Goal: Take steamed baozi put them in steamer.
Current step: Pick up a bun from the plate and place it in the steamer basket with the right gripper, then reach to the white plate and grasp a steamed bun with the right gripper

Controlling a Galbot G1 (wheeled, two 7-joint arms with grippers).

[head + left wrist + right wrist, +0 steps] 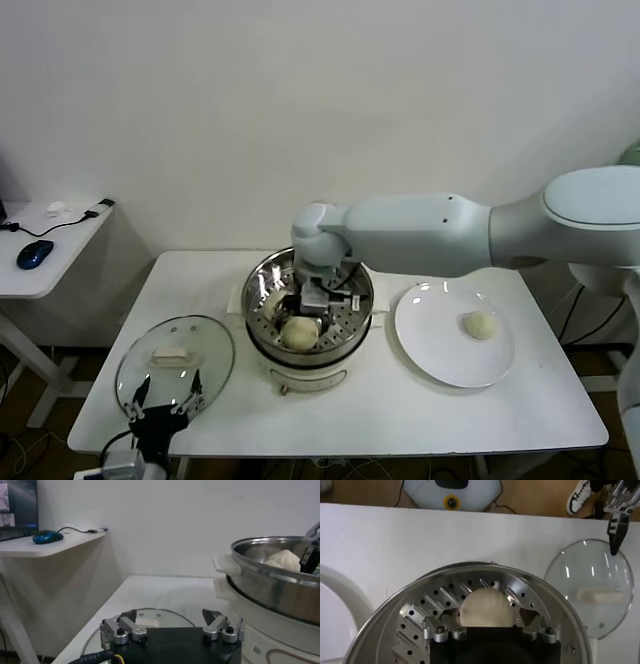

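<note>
Right gripper inside shiny perforated steel steamer, fingers spread around smooth round baozi. Left gripper parked, fingers apart, over glass lid.

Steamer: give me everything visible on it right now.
The steamer is a round, shiny steel pot with a perforated tray inside, seated on a white base with side handles. It stands upright mid-table, uncovered; its glass lid lies flat on the table on the robot's left, a white plate on the right. Buns rest on the tray. The right gripper reaches inside, fingers open around the front bun.
</note>
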